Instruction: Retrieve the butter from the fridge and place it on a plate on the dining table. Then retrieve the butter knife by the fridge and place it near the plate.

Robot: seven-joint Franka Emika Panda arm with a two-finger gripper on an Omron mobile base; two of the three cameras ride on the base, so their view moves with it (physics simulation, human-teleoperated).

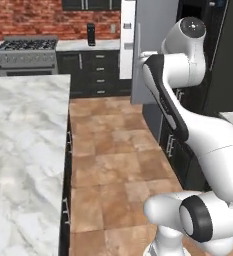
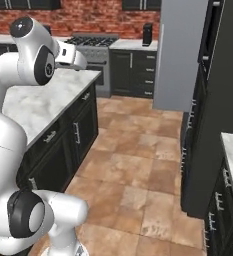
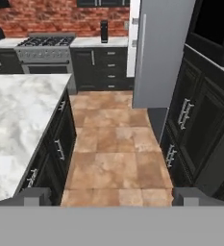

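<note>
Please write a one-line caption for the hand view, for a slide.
Open tool looks along the terracotta tile aisle between the white-grey marble dining table and the tall grey steel fridge.

The dining table has a smooth, polished white-grey veined marble top over matt dark cabinet fronts with small bright metal handles. The fridge shows a flat, brushed grey steel door with a satin sheen. The floor is matt terracotta-brown tile. The back wall is rough red brick. The stove looks like grey metal.
</note>
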